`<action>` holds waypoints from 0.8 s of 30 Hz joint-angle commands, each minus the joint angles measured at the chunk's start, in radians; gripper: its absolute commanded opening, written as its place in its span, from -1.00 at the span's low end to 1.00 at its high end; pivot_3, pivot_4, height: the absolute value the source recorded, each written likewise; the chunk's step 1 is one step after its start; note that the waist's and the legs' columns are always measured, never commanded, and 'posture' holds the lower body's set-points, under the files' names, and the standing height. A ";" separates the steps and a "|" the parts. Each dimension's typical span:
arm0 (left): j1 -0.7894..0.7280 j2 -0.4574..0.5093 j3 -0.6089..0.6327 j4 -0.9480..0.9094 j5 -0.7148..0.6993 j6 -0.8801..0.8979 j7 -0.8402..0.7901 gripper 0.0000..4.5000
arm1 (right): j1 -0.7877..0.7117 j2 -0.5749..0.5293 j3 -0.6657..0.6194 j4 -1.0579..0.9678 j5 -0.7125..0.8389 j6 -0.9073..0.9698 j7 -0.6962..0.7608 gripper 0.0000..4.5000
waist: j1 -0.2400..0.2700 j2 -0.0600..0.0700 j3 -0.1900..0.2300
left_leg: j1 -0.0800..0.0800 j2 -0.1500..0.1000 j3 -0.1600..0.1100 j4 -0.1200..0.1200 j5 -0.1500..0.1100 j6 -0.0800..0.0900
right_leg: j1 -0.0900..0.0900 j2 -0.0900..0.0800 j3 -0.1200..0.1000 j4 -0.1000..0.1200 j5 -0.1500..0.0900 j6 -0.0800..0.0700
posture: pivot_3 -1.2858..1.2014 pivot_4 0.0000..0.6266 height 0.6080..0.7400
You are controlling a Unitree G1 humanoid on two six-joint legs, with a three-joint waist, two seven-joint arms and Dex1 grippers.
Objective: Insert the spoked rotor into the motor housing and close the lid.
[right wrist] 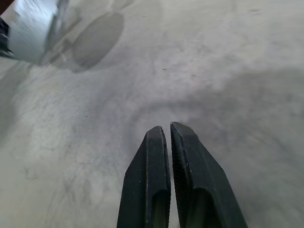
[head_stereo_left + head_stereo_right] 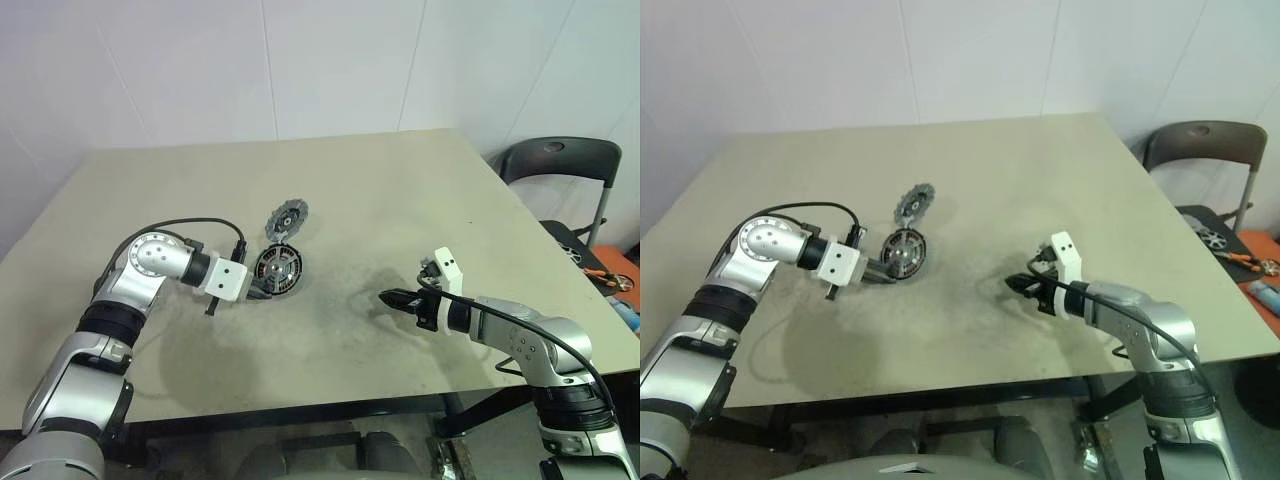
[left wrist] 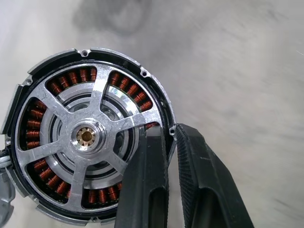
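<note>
The right claw (image 1: 168,130), fingers pressed together (nothing between them), hangs over the table (image 1: 228,61).

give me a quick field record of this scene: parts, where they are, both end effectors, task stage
motor housing: tilted up off the table, copper windings visible around the ring
spoked rotor: seated inside the motor housing, hub at centre
lid: up off the table, joined to the far edge of the housing, not closed
left end effector: shut on the motor housing rim, one finger inside the rim and one outside
right end effector: shut, holding nothing, low over bare table on the right
chair: beside the table's far right corner
task stage: rotor in, lid not yet on
</note>
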 commanded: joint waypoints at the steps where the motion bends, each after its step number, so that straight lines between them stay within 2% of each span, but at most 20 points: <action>1: -0.032 0.004 -0.008 -0.024 -0.027 -0.037 -0.048 -0.98 | -0.022 0.012 0.000 -0.011 0.001 -0.003 0.000 -0.90 | -0.008 0.000 0.000 | 0.000 0.000 0.000 0.000 0.000 0.000 | 0.000 0.000 0.000 0.000 0.000 0.000 | 0.03 -1.00 1.00; 6: -0.014 0.021 -0.047 -0.100 -0.079 0.042 -0.163 -0.98 | -0.019 0.021 -0.001 -0.018 -0.001 0.003 0.001 -0.90 | -0.015 0.000 0.000 | -0.001 0.000 0.000 0.001 0.000 0.000 | 0.000 0.000 0.000 0.000 0.000 0.000 | 0.03 -1.00 1.00; 10: -0.010 0.059 -0.109 -0.143 -0.085 0.112 -0.176 -0.98 | -0.022 0.024 0.001 -0.016 -0.003 0.003 0.002 -0.90 | -0.018 0.000 0.000 | 0.000 0.000 0.000 0.001 0.000 0.000 | 0.000 0.000 0.000 0.001 0.000 0.000 | 0.03 -1.00 1.00; 15: -0.035 0.044 -0.128 -0.075 0.011 0.104 -0.164 -0.98 | -0.018 0.029 0.003 -0.023 -0.002 0.004 0.001 -0.90 | -0.016 0.000 0.000 | 0.000 0.000 0.000 0.002 0.000 0.000 | 0.001 0.000 0.000 0.001 0.000 0.000 | 0.03 -1.00 1.00; 19: -0.041 0.019 -0.120 -0.027 0.032 0.160 -0.136 -0.98 | -0.013 0.028 0.002 -0.029 0.001 0.007 0.000 -0.90 | -0.014 0.000 0.000 | 0.000 0.000 0.000 0.002 0.000 0.000 | 0.001 0.000 0.000 0.000 0.000 0.000 | 0.03 -1.00 1.00; 24: -0.053 -0.009 -0.131 0.066 0.099 0.119 -0.063 -0.98 | -0.011 0.030 0.001 -0.029 0.001 0.008 -0.003 -0.90 | -0.006 0.000 0.000 | 0.001 0.000 0.000 0.003 0.000 0.000 | 0.004 0.000 0.000 0.001 -0.001 0.000 | 0.03 -1.00 1.00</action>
